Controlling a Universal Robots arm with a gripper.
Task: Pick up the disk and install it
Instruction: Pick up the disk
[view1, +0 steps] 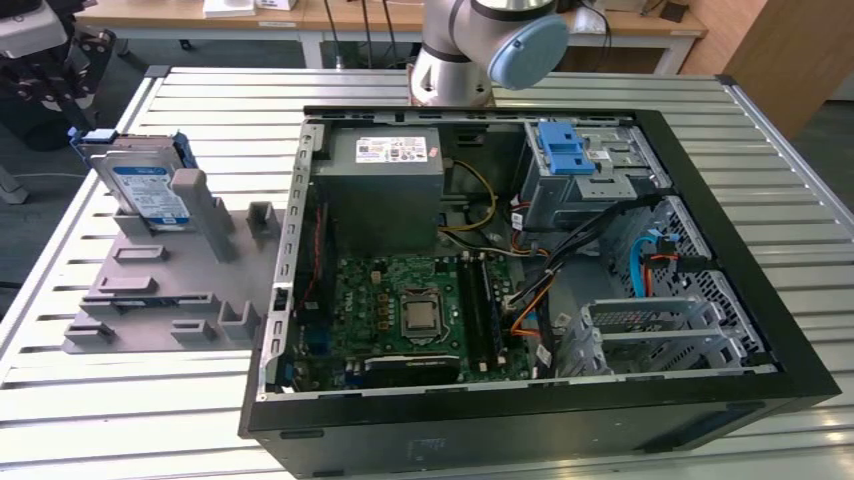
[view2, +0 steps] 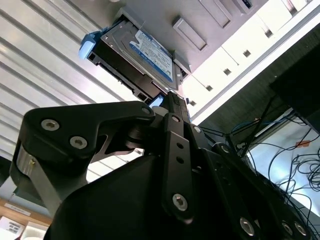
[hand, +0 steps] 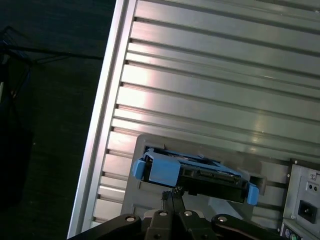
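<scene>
Disk stands on edge in the slotted grey holder, at its far corner by the tabletop's edge on the exterior view's left, presented for pickup. My gripper hovers just beside it, pinched together, holding nothing.

Arm: base stood at table far edge | gripper: hung near table corner, exterior view's left, fingertips pressed together
</scene>
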